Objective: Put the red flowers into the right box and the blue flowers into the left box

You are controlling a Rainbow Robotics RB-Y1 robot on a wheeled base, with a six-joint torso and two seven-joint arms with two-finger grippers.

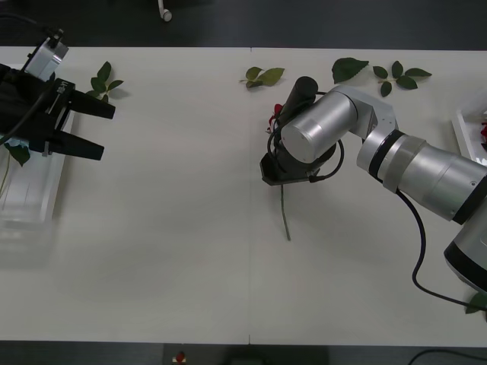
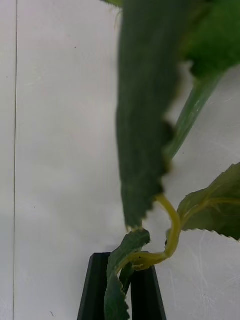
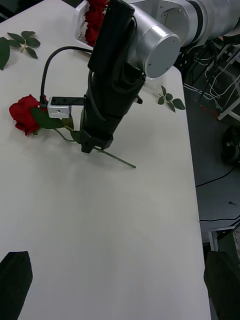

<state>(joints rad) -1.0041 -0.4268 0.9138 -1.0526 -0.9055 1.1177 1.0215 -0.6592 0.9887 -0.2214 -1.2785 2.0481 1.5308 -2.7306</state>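
The red flowers' last loose rose [image 3: 24,114] lies mid-desk [image 1: 167,251], the right gripper [image 3: 88,146] pinching its stem low, likely to carry it to the right box [image 1: 464,131]. The left gripper [image 1: 95,129] hangs spread over the left box [image 1: 30,201]. No readable writing.

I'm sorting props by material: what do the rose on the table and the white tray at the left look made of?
The red rose looks artificial: matte, fabric-like petals, with a stiff plastic-looking stem and serrated leaf held in the right pincer. The left tray looks like semi-glossy, slightly translucent white plastic, judging by its smooth moulded rim.
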